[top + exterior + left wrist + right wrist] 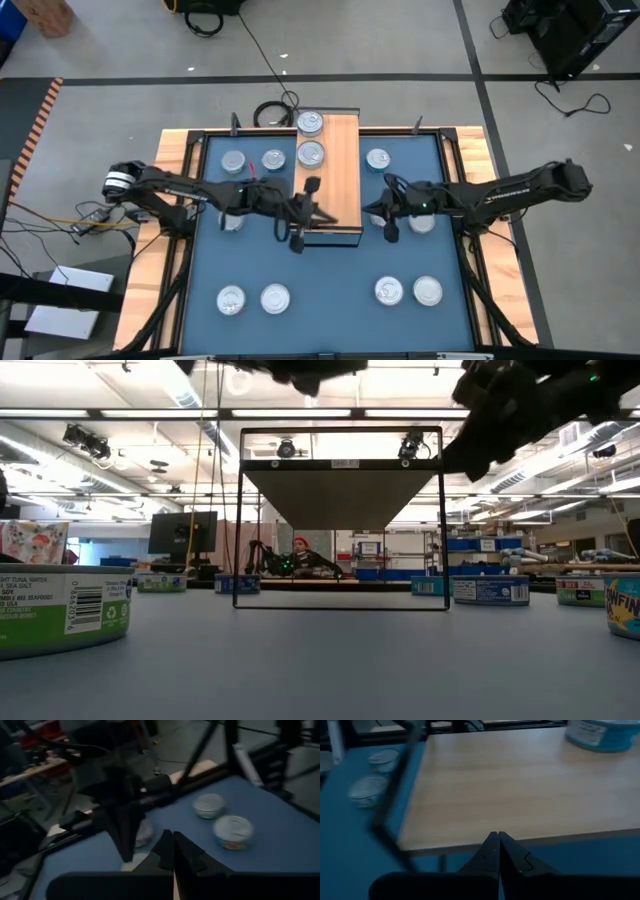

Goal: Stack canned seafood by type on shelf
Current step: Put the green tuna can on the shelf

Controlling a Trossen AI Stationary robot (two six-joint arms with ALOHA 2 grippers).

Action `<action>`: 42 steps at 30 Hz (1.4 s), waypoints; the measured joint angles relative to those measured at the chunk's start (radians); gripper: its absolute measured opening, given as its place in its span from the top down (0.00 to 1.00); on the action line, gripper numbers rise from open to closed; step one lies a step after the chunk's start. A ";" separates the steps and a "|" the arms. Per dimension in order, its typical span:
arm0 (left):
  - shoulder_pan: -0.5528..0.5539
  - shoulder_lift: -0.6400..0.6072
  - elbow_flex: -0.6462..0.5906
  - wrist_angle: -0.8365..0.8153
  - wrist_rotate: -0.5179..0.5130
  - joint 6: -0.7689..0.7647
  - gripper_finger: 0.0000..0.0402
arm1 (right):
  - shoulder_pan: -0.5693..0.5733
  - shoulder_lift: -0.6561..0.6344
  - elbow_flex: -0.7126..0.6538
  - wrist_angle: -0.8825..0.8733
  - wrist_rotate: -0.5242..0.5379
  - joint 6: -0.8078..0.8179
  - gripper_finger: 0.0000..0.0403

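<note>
1. Looking down on the tabletop (330, 270), we see the shelf (338, 190) standing mid-way along the far edge, running toward the centre.
2. Only two tins (311, 138) sit on the shelf, both at its far end, side by side and not stacked.
3. The rest of the canned seafood (252, 298) lies loose on the blue mat: some near the far-left corner, one (377, 158) toward the far-right, two pairs along the near edge.
4. Our left hand (298, 238) hovers at the shelf's near-left corner, fingers pressed together, holding nothing.
5. Our right hand (391, 232) hangs just off the shelf's right side, near a tin (424, 222), fingers likewise closed and empty.
6. We judge the job barely begun: most tins are yet to be shelved and sorted by type.
</note>
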 joint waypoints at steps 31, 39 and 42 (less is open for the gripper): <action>-0.317 -0.029 -0.192 0.080 -0.061 -0.172 1.00 | 0.576 -0.007 0.167 -0.724 0.038 0.836 0.98; -0.402 -0.029 -0.229 0.113 -0.105 -0.257 1.00 | 0.705 0.015 0.167 -0.724 0.046 0.927 0.98; -0.422 -0.029 -0.229 0.113 -0.158 -0.322 1.00 | 0.730 0.059 0.167 -0.725 0.041 0.940 0.98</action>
